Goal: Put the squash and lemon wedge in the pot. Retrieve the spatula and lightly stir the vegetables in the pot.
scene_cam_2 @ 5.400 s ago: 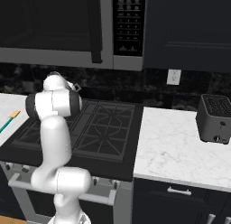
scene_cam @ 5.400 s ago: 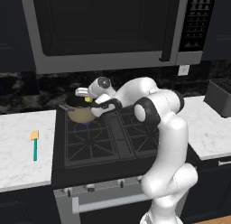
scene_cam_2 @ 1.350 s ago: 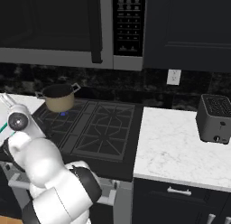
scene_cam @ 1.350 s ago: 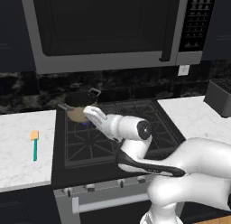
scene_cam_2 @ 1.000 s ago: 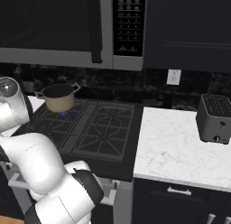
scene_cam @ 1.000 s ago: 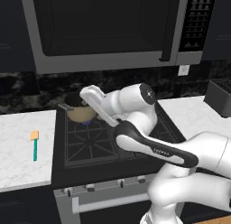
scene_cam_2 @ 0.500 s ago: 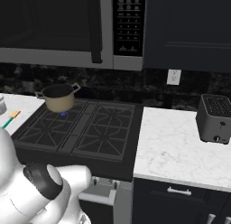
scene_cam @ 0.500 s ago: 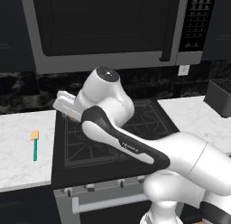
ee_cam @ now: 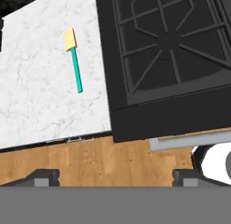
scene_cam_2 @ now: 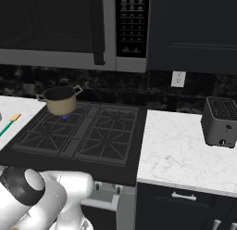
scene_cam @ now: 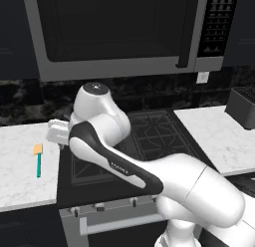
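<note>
On the white marble surface left of the stove [scene_cam: 149,136], you'll find the spatula [scene_cam: 38,160] lying flat, well in from the front edge, blade end toward the back wall. Pot [scene_cam_2: 60,100] sits at the stove's back-left corner. Claw [ee_cam: 115,175] hangs spread wide, gripping nothing.

Pot [scene_cam_2: 60,100] on stove's [scene_cam_2: 88,131] back-left burner — spatula [scene_cam_2: 9,124] left.
</note>
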Controlling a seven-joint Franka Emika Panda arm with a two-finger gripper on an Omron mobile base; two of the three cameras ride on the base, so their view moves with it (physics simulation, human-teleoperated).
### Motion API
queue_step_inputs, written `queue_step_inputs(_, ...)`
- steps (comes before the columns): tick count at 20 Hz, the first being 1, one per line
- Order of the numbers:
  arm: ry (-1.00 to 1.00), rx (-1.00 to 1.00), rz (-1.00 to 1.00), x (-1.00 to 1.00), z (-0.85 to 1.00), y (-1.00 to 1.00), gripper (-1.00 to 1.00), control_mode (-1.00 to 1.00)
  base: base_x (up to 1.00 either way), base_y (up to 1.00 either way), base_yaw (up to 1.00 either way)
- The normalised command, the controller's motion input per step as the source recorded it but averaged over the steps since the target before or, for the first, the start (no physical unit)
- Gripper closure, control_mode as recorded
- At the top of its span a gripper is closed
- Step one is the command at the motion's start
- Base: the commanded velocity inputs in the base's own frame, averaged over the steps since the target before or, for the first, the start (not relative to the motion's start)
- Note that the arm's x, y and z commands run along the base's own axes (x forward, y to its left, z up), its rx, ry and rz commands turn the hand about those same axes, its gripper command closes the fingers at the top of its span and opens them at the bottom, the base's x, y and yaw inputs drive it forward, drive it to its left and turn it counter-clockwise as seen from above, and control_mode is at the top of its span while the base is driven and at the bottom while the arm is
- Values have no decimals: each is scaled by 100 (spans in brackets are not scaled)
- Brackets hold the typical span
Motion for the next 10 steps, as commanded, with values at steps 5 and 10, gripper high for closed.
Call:
queue_step_inputs(5,0,-7,27,-1,-50,10,-100,-100,0,0,0)
queue_step_inputs(10,0,-9,16,9,-28,48,-100,-100,0,0,0)
